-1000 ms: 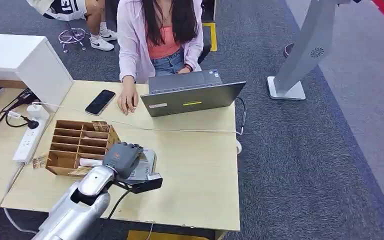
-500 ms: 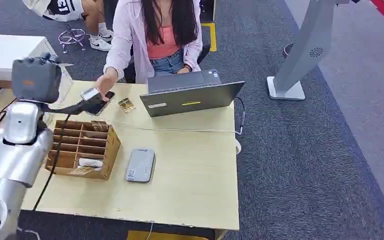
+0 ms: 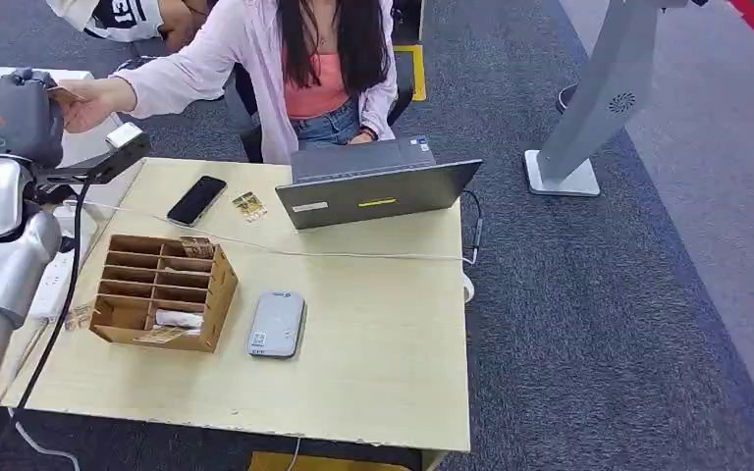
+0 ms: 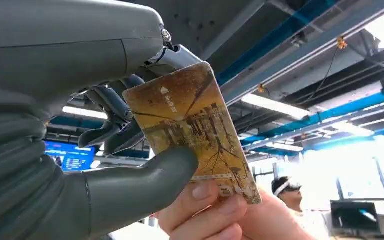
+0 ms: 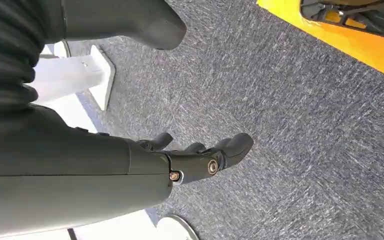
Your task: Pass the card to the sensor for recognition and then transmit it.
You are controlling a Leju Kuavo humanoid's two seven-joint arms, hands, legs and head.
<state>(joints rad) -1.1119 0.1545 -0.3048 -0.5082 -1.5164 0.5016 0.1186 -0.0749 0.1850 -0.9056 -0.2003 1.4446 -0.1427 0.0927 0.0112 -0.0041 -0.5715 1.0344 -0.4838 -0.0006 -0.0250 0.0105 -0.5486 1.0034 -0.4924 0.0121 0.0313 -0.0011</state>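
Raising card toward person's hand

The left hand is raised at far left, where a person's hand meets it at a card. On the table a grey sensor lies right of a wooden organizer; a phone and laptop sit farther back.

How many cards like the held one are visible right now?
About 5: the card in the left hand with a person's hand on it, one on the table beside the phone, two in the wooden organizer, one at its left side. Others may be hidden in its compartments.
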